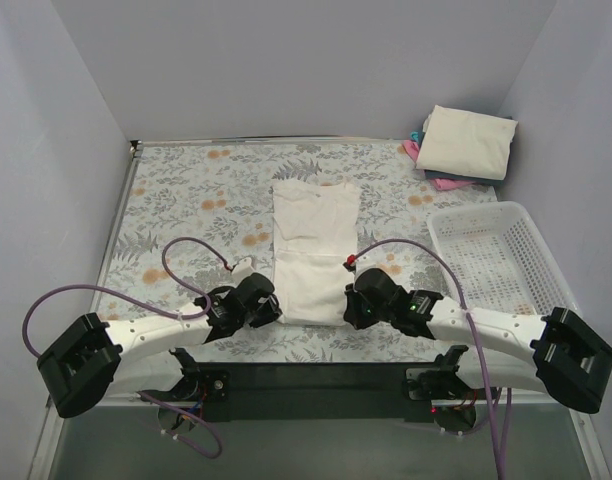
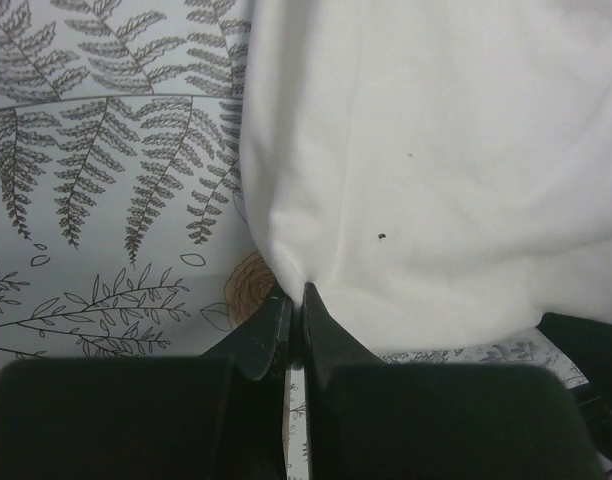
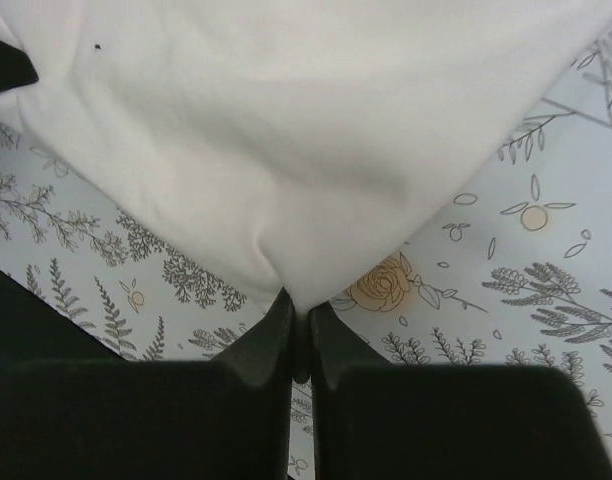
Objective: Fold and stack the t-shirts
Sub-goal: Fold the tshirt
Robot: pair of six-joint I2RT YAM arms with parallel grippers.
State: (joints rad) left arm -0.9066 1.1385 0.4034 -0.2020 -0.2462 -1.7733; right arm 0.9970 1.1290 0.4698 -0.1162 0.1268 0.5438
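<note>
**Hem-to-collar fold: both near corners pinched**

The floral surface (image 1: 176,190) carries the cream t-shirt (image 1: 314,230), lying flat at its middle as a long strip with the near hem toward the arm bases. The folded stack (image 1: 468,142) sits in the far right corner, well apart. The left jaws and right jaws are each closed on a near hem corner. I judge the lengthwise fold is in hand. Next I should lift both corners evenly and carry them toward the collar.

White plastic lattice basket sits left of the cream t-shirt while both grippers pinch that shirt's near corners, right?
No: the white plastic lattice basket sits right of the cream t-shirt, per the top external view. The left gripper and right gripper do pinch that shirt's near corners.
</note>
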